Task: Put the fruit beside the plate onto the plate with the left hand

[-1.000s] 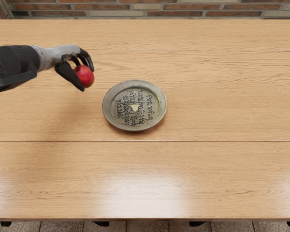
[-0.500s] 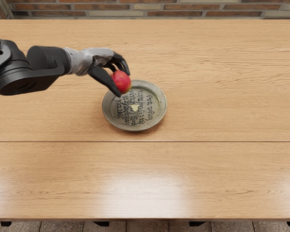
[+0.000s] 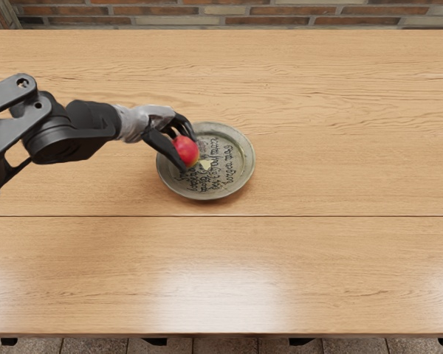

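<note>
A red apple (image 3: 186, 150) is held in my left hand (image 3: 176, 141), whose dark fingers curl around it. The hand and apple are over the left part of a round grey-green plate (image 3: 229, 166) with dark lettering, low over its surface. I cannot tell whether the apple touches the plate. My left arm (image 3: 66, 133) reaches in from the left edge. The right arm is out of view.
The plate sits near the middle of a wide wooden table (image 3: 317, 243). A seam runs across the tabletop just in front of the plate. A brick wall (image 3: 221, 13) lines the far edge.
My left hand has carried the apple rightward from left of the plate to over its left part, then lowered it toward the plate surface.
</note>
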Motion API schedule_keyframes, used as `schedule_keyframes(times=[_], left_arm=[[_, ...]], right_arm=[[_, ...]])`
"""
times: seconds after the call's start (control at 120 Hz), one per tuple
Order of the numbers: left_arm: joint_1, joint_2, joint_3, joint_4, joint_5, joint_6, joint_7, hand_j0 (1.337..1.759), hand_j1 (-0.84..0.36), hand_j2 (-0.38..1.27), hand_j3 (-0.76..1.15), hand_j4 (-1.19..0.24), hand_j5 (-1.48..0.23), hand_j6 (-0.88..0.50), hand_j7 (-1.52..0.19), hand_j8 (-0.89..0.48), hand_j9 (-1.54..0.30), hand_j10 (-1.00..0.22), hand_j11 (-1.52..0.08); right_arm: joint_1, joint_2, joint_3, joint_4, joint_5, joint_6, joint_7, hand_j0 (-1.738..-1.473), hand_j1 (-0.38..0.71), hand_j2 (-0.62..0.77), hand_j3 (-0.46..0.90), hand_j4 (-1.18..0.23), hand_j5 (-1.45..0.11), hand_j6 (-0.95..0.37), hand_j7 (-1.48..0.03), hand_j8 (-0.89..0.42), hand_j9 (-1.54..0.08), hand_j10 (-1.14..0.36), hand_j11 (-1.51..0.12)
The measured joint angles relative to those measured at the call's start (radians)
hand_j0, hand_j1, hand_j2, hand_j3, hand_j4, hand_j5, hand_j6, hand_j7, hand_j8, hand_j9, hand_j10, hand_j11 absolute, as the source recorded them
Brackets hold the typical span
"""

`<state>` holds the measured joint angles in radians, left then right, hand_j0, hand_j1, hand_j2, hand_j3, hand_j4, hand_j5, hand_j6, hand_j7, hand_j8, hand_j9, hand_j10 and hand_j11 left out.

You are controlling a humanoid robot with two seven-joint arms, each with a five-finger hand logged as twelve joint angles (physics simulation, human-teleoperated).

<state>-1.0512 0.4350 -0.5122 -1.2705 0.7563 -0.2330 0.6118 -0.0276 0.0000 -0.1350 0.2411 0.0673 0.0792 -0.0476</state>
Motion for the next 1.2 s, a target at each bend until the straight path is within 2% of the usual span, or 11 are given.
schedule_keyframes(times=[0.217, 0.283, 0.433, 0.475, 0.608, 0.75, 0.9, 1.008, 1.083, 1.2], left_arm=[[-0.006, -0.044, 0.072, 0.069, 0.027, 0.006, 0.000, 1.644, -0.42, 0.53, 0.00, -0.42, -1.25, -0.21, -1.14, -0.24, -1.14, -0.71, -1.14], [-0.012, -0.060, 0.082, 0.079, 0.049, 0.009, 0.000, 1.646, -0.35, 0.46, 0.00, -0.47, -1.24, -0.25, -1.14, -0.26, -1.14, -0.72, -1.14], [-0.033, -0.061, 0.091, 0.089, 0.069, 0.014, 0.000, 1.648, -0.30, 0.41, 0.00, -0.54, -1.22, -0.30, -1.14, -0.30, -1.15, -0.75, -1.14], [-0.036, -0.087, 0.090, 0.095, 0.074, 0.026, -0.001, 1.649, -0.24, 0.35, 0.00, -0.52, -1.08, -0.32, -1.00, -0.30, -1.02, -0.77, -1.01], [-0.049, -0.101, 0.091, 0.117, 0.086, 0.076, -0.001, 1.653, 0.03, 0.19, 0.00, -0.28, -0.58, -0.19, -0.54, -0.17, -0.55, -0.41, -0.54], [-0.050, -0.101, 0.091, 0.122, 0.090, 0.089, -0.001, 1.656, 0.19, 0.09, 0.00, -0.14, -0.29, -0.09, -0.27, -0.09, -0.27, -0.21, -0.27], [-0.052, -0.089, 0.086, 0.105, 0.076, 0.088, -0.001, 1.657, 0.27, 0.05, 0.00, -0.07, -0.14, -0.05, -0.13, -0.04, -0.13, -0.10, -0.13], [-0.051, 0.016, 0.076, 0.029, -0.011, 0.057, -0.001, 1.657, 0.30, 0.03, 0.00, -0.04, -0.08, -0.03, -0.08, -0.03, -0.08, -0.06, -0.08], [-0.047, 0.062, 0.037, 0.000, -0.096, -0.044, -0.001, 1.658, 0.32, 0.02, 0.00, -0.03, -0.06, -0.02, -0.05, -0.02, -0.05, -0.04, -0.05], [-0.035, 0.199, -0.050, -0.018, -0.252, -0.254, -0.001, 1.658, 0.33, 0.01, 0.00, -0.02, -0.03, -0.01, -0.03, -0.01, -0.03, -0.02, -0.03]], right_arm=[[0.000, 0.000, 0.000, 0.000, 0.000, 0.000, 0.000, -1.658, -0.33, 0.00, 0.00, -0.01, -0.02, -0.01, -0.02, -0.01, -0.02, -0.01, -0.02], [0.000, 0.000, 0.000, 0.000, 0.000, 0.000, 0.000, -1.658, -0.33, 0.00, 0.00, -0.01, -0.02, -0.01, -0.02, -0.01, -0.02, -0.01, -0.02], [0.000, 0.000, 0.000, 0.000, 0.000, 0.000, 0.000, -1.658, -0.33, 0.00, 0.00, -0.01, -0.02, -0.01, -0.02, -0.01, -0.02, -0.01, -0.02], [0.000, 0.000, 0.000, 0.000, 0.000, 0.000, 0.000, -1.658, -0.33, 0.00, 0.00, -0.01, -0.02, -0.01, -0.02, -0.01, -0.02, -0.01, -0.02], [0.000, 0.000, 0.000, 0.000, 0.000, 0.000, 0.000, -1.658, -0.33, 0.00, 0.00, -0.01, -0.02, -0.01, -0.02, -0.01, -0.02, -0.01, -0.02], [0.000, 0.000, 0.000, 0.000, 0.000, 0.000, 0.000, -1.658, -0.33, 0.00, 0.00, -0.01, -0.02, -0.01, -0.02, -0.01, -0.02, -0.01, -0.02], [0.000, 0.000, 0.000, 0.001, 0.000, 0.000, 0.000, -1.658, -0.33, 0.00, 0.00, -0.01, -0.02, -0.01, -0.02, -0.01, -0.02, -0.01, -0.02], [0.000, 0.000, 0.000, 0.001, 0.000, 0.000, 0.000, -1.658, -0.33, 0.00, 0.00, -0.01, -0.02, -0.01, -0.02, -0.01, -0.02, -0.01, -0.02], [0.000, 0.000, 0.000, 0.001, 0.000, 0.001, 0.000, -1.658, -0.33, 0.00, 0.00, -0.01, -0.02, -0.01, -0.02, -0.01, -0.02, -0.01, -0.02], [0.000, 0.000, 0.000, 0.001, 0.000, 0.001, 0.000, -1.658, -0.33, 0.00, 0.00, -0.01, -0.02, -0.01, -0.02, -0.01, -0.02, -0.01, -0.02]])
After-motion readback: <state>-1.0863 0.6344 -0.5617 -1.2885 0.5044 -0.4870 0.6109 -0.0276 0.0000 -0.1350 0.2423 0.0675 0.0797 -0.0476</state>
